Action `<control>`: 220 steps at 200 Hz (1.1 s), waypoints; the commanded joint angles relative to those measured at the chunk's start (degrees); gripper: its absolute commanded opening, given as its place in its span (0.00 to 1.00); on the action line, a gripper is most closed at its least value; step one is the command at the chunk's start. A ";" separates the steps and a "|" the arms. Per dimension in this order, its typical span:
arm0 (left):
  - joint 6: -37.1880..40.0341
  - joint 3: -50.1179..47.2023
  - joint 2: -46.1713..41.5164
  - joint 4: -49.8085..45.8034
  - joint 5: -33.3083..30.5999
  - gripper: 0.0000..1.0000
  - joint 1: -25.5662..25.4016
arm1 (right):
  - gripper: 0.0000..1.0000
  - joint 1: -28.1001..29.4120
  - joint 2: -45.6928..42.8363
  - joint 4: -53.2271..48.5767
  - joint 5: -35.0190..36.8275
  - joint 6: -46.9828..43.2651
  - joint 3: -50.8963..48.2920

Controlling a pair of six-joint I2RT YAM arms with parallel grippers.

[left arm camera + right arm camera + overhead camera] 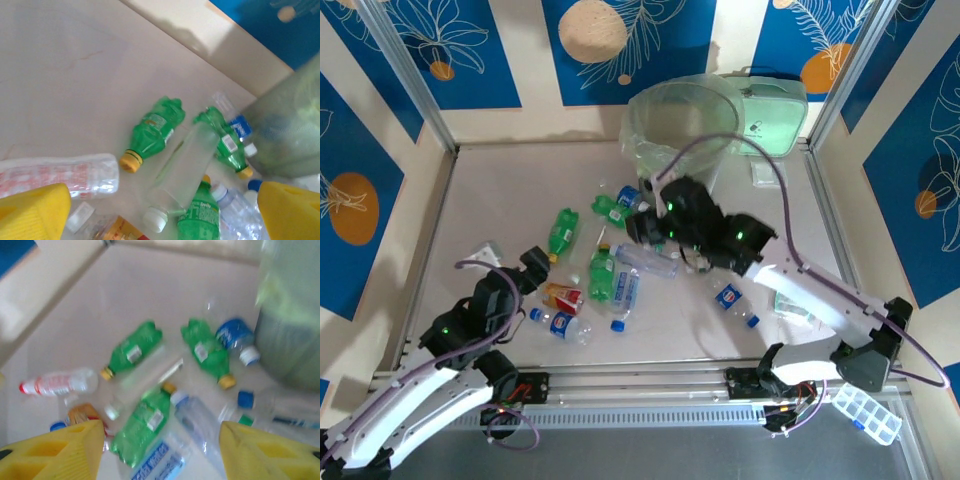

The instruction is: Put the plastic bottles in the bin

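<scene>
Several plastic bottles lie scattered mid-table: a green one (563, 232), another green one (602, 275) and a clear blue-labelled one (625, 290). The bin (680, 120), lined with a pale bag, stands at the back. My left gripper (533, 264) hangs open above the near-left bottles. Between its yellow fingers (35, 212) the table shows a clear white-capped bottle (182, 172) and a green Sprite bottle (200, 212). My right gripper (642, 225) hovers open over the pile's middle. Below its fingertips (270, 450) lie a green bottle (142, 422) and a clear bottle (200, 422), neither held.
A mint-green case (775, 115) sits behind the bin on the right. An orange bottle (563, 296) lies beside the left gripper. A white wrapper (485, 255) lies at the left, and a clear compartment box (865, 410) sits off the near right corner. Metal frame posts (415, 85) bound the table.
</scene>
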 commanded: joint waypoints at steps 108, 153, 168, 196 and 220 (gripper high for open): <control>-32.38 10.62 15.02 -15.16 5.60 0.99 17.88 | 0.64 10.01 6.94 32.66 16.17 17.88 -28.18; -30.56 12.32 22.96 -13.85 22.05 0.99 32.90 | 0.64 9.92 2.20 33.06 17.24 17.08 -29.71; -30.50 12.06 23.67 -13.59 23.81 0.99 35.74 | 0.63 9.76 0.27 33.45 17.26 16.92 -30.60; -30.10 10.31 24.25 -12.45 26.93 0.99 41.62 | 0.63 9.77 -2.82 35.40 16.65 15.79 -32.36; -29.79 8.79 24.85 -11.10 29.44 0.99 45.49 | 0.64 9.76 -4.10 36.47 15.99 15.06 -33.15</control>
